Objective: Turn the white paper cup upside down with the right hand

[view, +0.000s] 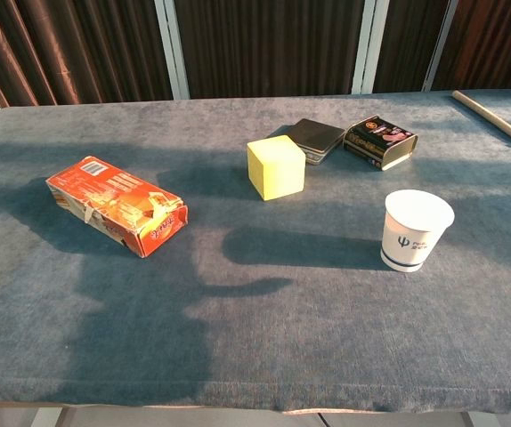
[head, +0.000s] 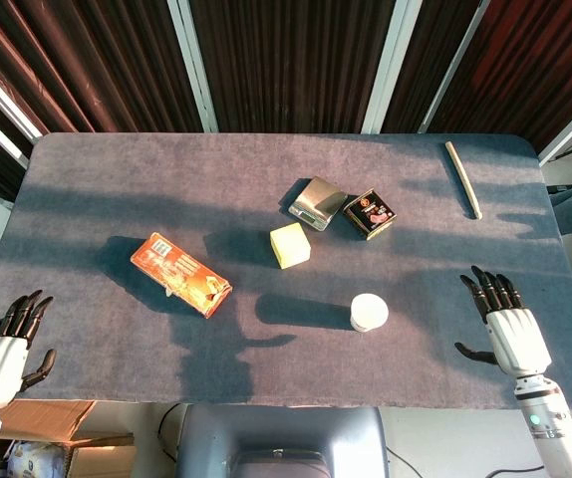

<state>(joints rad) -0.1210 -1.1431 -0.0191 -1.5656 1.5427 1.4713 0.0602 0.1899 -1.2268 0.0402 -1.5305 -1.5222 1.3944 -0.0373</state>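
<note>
— White paper cup (view: pixel 416 229): where is it?

— Upright on the table (head: pixel 87 179), mouth up, seemingly empty, just nearer than the yellow block (head: pixel 290 245).

— Other containers?

— Behind the block, a dark tin (view: pixel 380 140), contents unclear.

— Hands?

— Right hand (head: pixel 505 324) beside the cup, well apart, fingers spread, holding nothing. Left hand (head: pixel 5 349) likewise, far left.

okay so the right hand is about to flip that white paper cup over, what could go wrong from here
1. The paper cup stands upright and apart from the open right hand; being light, it may tip or slide away at first touch.
2. Its thin wall could crumple if the fingers squeeze hard.
3. The yellow block and the dark tin lie just beyond the cup, so a wide turning sweep might knock them.
</note>
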